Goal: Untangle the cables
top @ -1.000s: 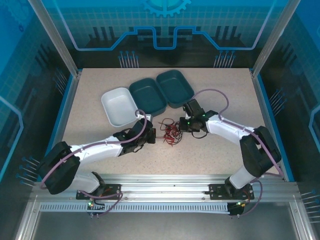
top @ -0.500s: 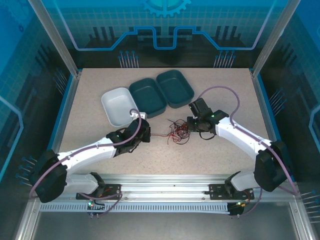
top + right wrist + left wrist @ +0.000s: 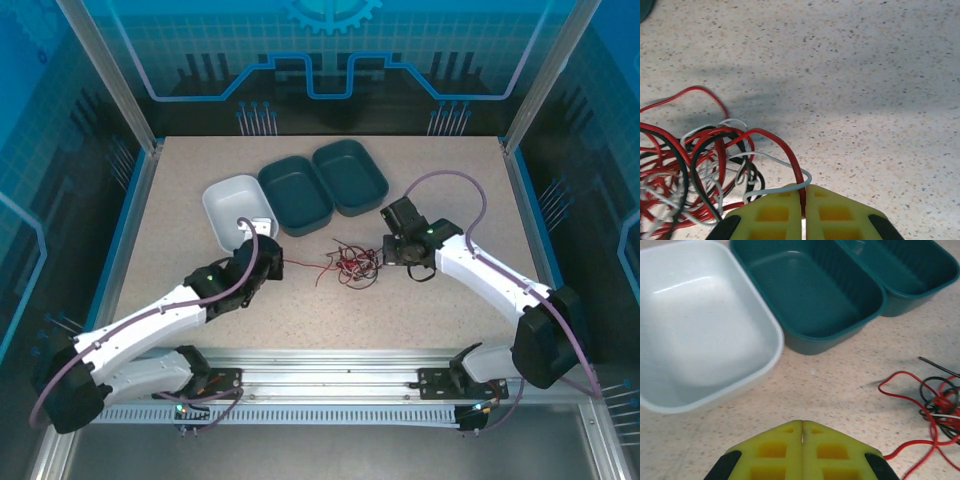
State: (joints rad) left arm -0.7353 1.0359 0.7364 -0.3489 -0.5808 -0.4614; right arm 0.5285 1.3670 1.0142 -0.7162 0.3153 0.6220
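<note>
Nearest, my right gripper (image 3: 803, 189): yellow pads pressed together w/ a red loop (image 3: 796, 167) pinched in the seam btwn them. My left gripper (image 3: 802, 424): pads also meet, no gap. A red strand (image 3: 895, 454) runs in beside its fingers. In the top view it lies straight from that gripper to the knot, so I judge it's clamped too, tho the wrist view doesn't show wire in the seam.

Step in hand, as I read it: draw one red wire out of the bundle, hands pulling apart. To do it well:
- Pull slow & low along the table (image 3: 890, 75), left hand drawing toward its own side, right hand as anchor.
- Watch the clump. If the whole thing slides w/ the strand, it's snagged: ease off and re-grip nearer the knot, don't yank.
- The wires look thin and springy, so they may slip from the pads or whip back.

The cables (image 3: 350, 265): a loose nest of red, black & whitish-grey wires, looped over and thru each other. They sit on the table btwn my two grippers, right up against the right one, apart from the left save for that one strand. Not yet separated.

Beyond: a white tray (image 3: 710, 330) and two dark green trays (image 3: 810, 295) side by side. The cables lie near them but outside all three.
</note>
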